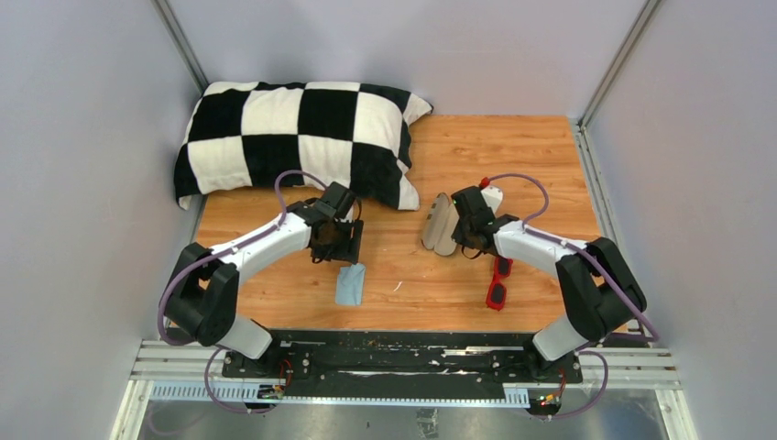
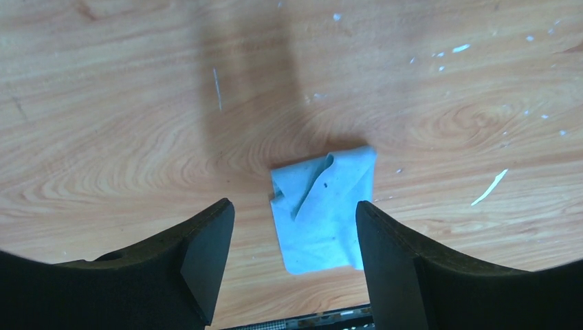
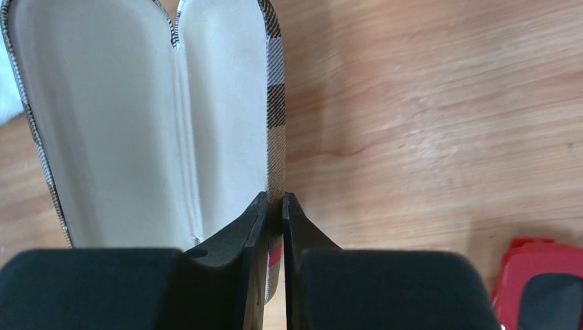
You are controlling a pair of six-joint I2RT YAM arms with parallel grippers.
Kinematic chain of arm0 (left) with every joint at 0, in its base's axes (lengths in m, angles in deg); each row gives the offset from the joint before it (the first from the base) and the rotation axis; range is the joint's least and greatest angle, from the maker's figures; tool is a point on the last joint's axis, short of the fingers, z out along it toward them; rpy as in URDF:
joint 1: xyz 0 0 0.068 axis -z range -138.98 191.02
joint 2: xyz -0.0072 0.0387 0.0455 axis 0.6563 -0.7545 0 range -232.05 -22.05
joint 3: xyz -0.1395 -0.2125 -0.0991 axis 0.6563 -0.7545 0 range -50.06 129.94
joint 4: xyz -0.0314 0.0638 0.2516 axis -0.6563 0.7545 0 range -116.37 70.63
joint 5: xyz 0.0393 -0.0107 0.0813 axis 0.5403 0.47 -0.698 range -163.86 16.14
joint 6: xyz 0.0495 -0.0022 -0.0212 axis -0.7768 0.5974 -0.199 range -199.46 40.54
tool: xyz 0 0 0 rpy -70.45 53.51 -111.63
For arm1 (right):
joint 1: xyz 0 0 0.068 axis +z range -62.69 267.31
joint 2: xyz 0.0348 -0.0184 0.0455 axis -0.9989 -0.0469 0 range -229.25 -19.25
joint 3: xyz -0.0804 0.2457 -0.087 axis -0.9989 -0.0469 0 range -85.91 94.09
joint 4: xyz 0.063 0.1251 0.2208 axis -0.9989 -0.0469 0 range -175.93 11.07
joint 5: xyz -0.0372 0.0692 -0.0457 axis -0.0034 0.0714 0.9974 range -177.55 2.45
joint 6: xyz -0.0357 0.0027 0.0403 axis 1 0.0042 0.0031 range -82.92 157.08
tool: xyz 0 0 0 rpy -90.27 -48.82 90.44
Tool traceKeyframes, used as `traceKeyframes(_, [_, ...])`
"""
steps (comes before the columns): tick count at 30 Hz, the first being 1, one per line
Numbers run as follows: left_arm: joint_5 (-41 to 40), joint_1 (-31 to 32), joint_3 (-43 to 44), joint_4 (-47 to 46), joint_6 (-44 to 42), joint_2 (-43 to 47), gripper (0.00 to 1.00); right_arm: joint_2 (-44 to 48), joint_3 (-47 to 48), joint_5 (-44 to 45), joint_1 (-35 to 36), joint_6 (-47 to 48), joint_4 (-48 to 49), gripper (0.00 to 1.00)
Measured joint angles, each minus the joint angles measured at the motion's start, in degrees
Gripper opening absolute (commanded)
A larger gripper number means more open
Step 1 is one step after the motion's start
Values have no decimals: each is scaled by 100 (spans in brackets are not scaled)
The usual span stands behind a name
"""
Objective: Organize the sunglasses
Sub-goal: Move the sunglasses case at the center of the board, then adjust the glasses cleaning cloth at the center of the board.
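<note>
The red sunglasses (image 1: 497, 282) lie on the table at the near right, beside my right arm; a corner of them (image 3: 540, 282) shows in the right wrist view. The plaid case (image 1: 441, 225) lies open mid-table, its pale lining (image 3: 124, 124) facing up. My right gripper (image 3: 275, 206) is shut on the case's right-hand wall. My left gripper (image 2: 292, 227) hangs open above the light blue cloth (image 2: 323, 206), which lies crumpled on the wood between and beyond the fingers. From above, the cloth (image 1: 350, 284) sits just in front of the left gripper (image 1: 335, 240).
A black-and-white checked pillow (image 1: 293, 137) lies at the back left. Grey walls close in the table on three sides. The black base rail (image 1: 403, 353) runs along the near edge.
</note>
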Motion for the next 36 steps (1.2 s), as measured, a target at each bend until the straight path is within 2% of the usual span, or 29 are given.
traceKeyframes(5, [96,0,-186,39,13,20,70,-116,63,39,-337,76,26,17])
traceKeyframes(13, [245,0,-186,37,7,-170,68,-87,170,-125,-466,376,-4,58])
traceKeyframes(14, [249,0,-186,37,-7,-170,67,-7,170,-160,-468,422,-26,61])
traceKeyframes(24, [396,0,-188,-4,-98,-363,50,1410,382,-529,-466,992,-551,61])
traceKeyframes(29, [501,0,-219,-144,-70,-503,36,2146,367,-509,-466,1060,-809,61])
traceKeyframes(32, [573,2,-245,-221,-44,-544,24,2446,328,-481,-466,1086,-938,60])
traceKeyframes(36, [721,13,-247,-306,-52,-623,15,2651,273,-435,-468,1106,-1080,60])
